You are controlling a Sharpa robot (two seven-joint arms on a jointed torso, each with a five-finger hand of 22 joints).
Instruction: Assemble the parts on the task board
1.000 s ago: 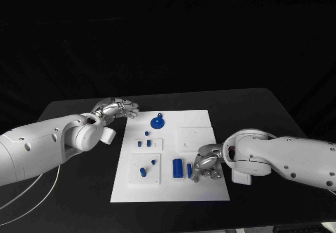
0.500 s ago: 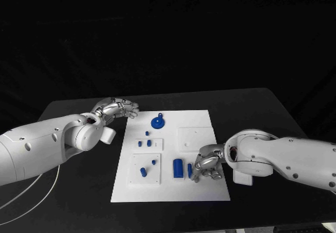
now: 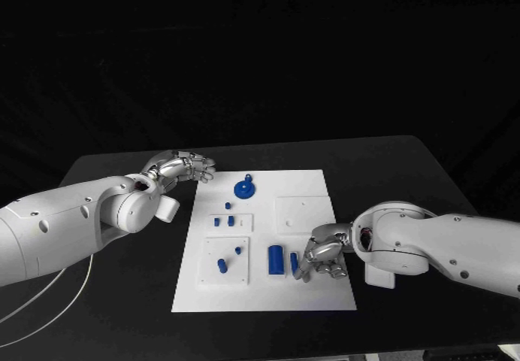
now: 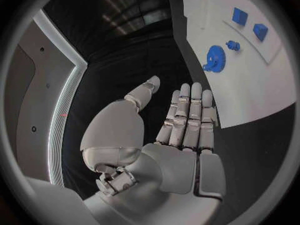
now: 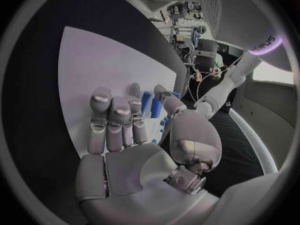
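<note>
2 silver hands flank the white rectangular task board (image 3: 309, 289) on the black worktop (image 3: 401, 165). Left hand (image 3: 184, 167) hovers released beside the board's far corner, near the blue round gear (image 3: 246, 189). Right hand (image 3: 321, 256) hovers above the board's near side, by the slim blue peg (image 3: 294, 262) beside the upright blue cylinder (image 3: 275, 259).

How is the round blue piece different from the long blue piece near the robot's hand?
The round blue gear is a flat toothed disc; the long blue block is a plain bar. The gear lies at the task board's far end by the left hand; the block lies beside the right hand. Both are blue.
</note>
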